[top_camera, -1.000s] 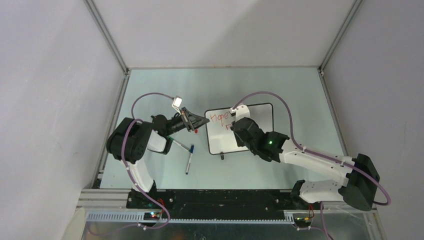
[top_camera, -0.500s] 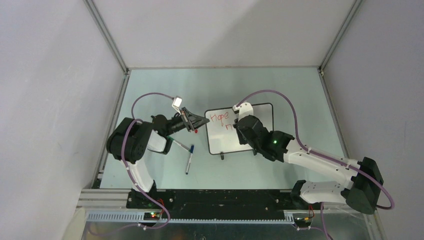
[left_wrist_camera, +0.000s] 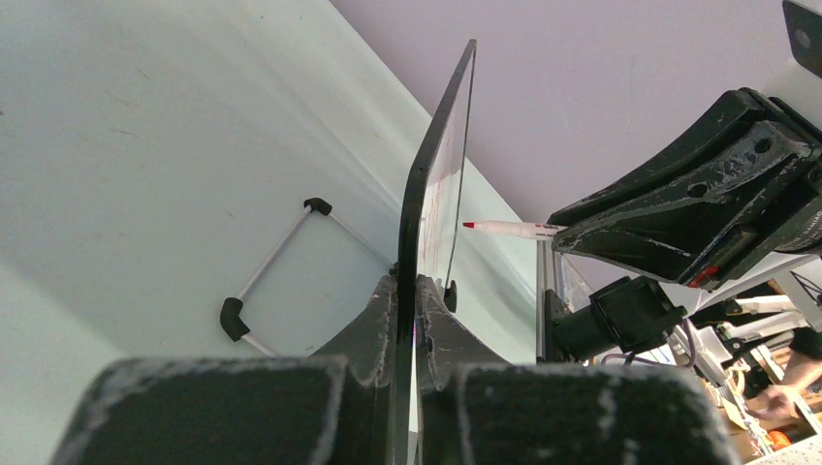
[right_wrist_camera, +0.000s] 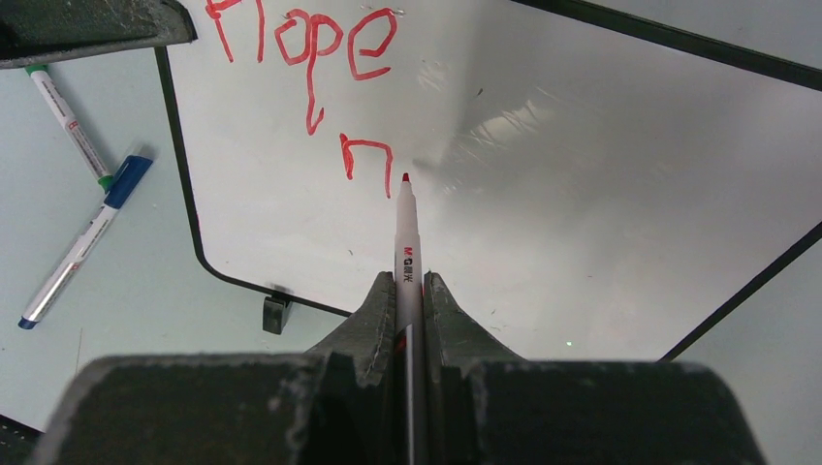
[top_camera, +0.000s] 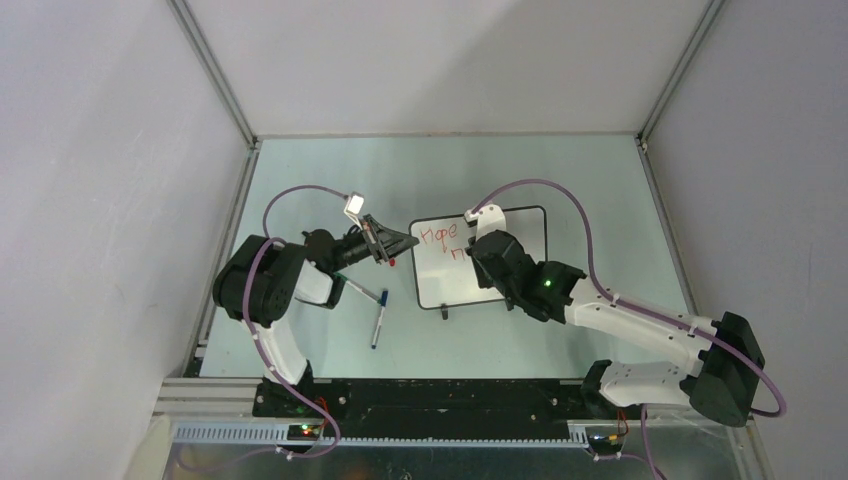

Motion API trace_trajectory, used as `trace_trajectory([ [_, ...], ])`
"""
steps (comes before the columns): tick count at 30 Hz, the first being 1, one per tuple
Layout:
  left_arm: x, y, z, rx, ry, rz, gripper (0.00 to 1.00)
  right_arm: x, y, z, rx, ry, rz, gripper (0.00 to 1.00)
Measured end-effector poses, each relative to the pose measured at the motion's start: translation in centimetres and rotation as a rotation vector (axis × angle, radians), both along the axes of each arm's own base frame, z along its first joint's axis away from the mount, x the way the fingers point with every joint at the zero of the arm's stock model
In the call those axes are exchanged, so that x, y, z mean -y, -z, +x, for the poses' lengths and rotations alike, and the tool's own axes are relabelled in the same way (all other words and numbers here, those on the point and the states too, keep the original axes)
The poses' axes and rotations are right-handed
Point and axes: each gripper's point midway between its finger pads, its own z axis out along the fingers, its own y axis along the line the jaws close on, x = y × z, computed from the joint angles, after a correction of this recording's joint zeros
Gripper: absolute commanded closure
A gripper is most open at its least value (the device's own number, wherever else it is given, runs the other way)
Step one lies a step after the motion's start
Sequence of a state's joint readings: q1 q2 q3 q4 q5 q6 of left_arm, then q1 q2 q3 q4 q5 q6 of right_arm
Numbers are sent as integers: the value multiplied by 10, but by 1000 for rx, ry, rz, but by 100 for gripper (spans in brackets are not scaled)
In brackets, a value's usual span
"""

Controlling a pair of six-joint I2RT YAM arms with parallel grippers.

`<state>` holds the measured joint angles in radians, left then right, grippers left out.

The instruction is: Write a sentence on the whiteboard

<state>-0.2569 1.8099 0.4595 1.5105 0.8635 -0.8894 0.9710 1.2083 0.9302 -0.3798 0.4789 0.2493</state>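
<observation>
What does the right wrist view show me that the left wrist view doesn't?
Right wrist only: the red handwritten words, "Hope" with "n" below, plus a white green-capped pen and a white blue-capped pen lying beside the glossy white black-framed whiteboard. Left wrist only: the left claw clamped on the board's edge, and a white wire stand with black corners on its back side. Both: that whiteboard, and the thin red-tipped white marker gripped by the right claw.
</observation>
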Motion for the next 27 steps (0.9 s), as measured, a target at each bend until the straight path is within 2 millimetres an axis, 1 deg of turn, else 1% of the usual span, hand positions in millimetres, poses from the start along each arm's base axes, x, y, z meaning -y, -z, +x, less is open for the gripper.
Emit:
trace_trajectory([
  [14, 0, 0, 0, 0, 0, 0, 100, -1, -2, 1, 7, 3, 7, 100],
  [27, 0, 0, 0, 0, 0, 0, 100, -1, 4, 4, -2, 8, -5, 100],
])
